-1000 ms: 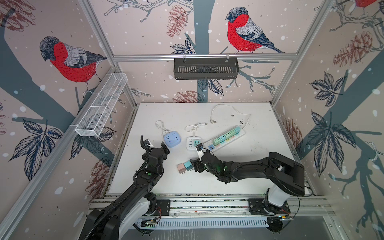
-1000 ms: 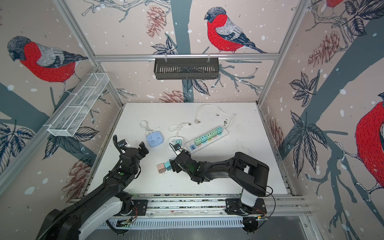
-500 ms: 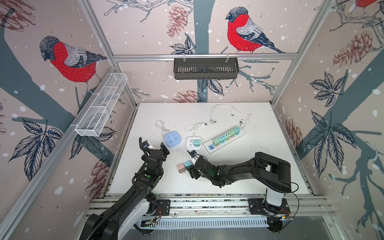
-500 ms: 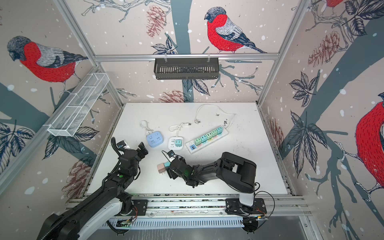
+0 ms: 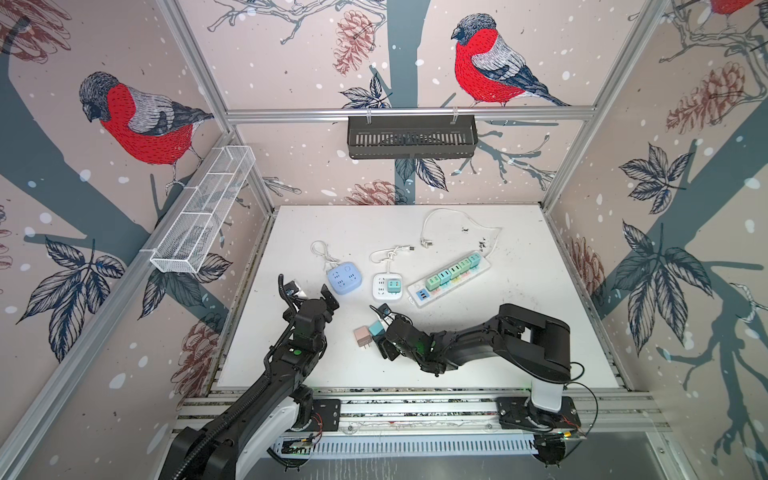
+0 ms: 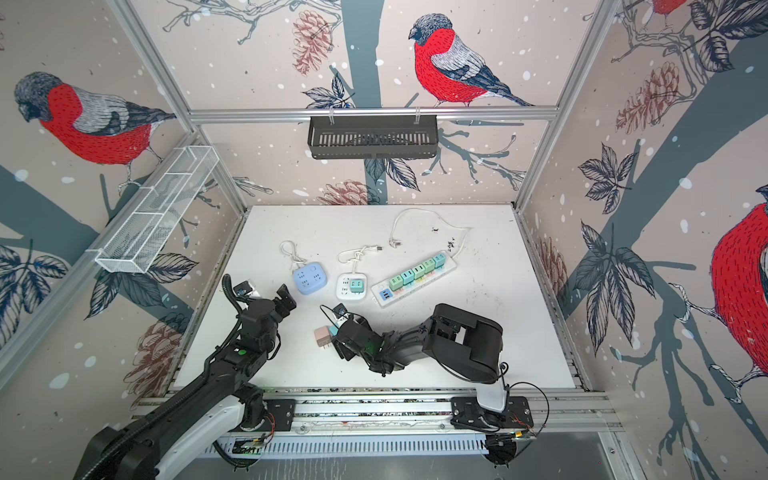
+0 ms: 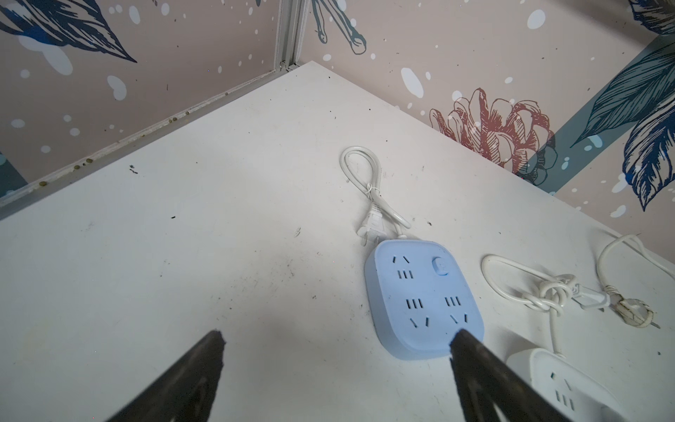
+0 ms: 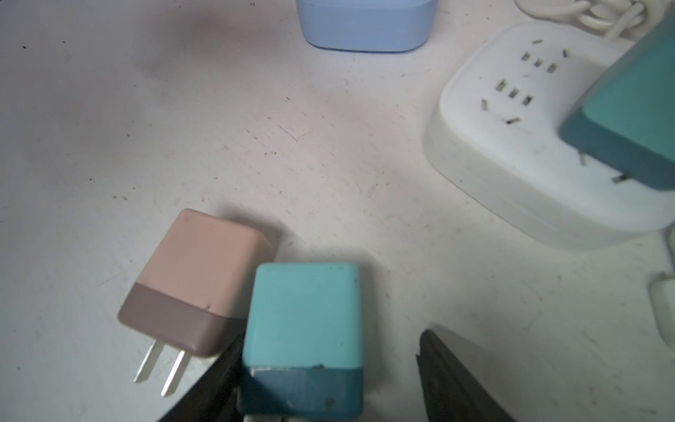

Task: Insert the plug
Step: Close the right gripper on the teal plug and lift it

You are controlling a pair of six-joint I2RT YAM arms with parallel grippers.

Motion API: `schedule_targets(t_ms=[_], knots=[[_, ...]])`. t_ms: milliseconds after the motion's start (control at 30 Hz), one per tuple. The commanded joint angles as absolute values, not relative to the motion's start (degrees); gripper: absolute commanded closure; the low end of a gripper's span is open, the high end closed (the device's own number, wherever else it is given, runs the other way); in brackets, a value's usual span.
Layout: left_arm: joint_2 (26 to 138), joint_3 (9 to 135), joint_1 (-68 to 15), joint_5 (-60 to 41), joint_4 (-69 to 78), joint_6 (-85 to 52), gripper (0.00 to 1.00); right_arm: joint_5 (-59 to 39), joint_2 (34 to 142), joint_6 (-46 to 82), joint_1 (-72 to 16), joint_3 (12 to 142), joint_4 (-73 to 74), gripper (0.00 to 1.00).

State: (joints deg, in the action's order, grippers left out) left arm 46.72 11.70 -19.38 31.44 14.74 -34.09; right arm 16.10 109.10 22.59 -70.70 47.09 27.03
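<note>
Now R gripper astride teal plug, jaws apart, beside pink plug.

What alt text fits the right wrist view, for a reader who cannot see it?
A teal plug lies between the open jaws of the right tool, with a gap on one side. A pink plug with two bare prongs lies beside it on the white table; a white socket block and a blue socket block lie beyond.

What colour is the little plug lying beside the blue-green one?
The plug is pale pink with a brownish band, clearest in the right wrist view.
</note>
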Motion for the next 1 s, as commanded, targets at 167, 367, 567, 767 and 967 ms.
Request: schedule_targets(t_ms=[167, 367, 567, 767, 967], knots=[[46.3, 11.6, -19.4, 32.1, 16.6, -34.7, 0.04, 17.8, 112.2, 22.1, -70.2, 49.4, 25.8, 0.30], [46.7, 11.7, -19.3, 31.6, 16.8, -34.3, 0.04, 17.8, 113.9, 22.5, -70.6, 50.5, 25.3, 0.39], [46.7, 11.7, -19.4, 32.0, 16.8, -34.6, 0.03, 17.5, 112.4, 21.7, -71.3, 47.6, 27.7, 0.52], [46.3, 11.4, -19.4, 31.0, 17.5, -34.1, 0.04, 16.4, 110.6, 21.1, -71.4, 44.1, 31.8, 0.66], [47.0, 10.9, -19.4, 28.8, 19.6, -32.9, 0.04, 14.8, 106.5, 19.1, -71.3, 40.1, 37.8, 0.73]])
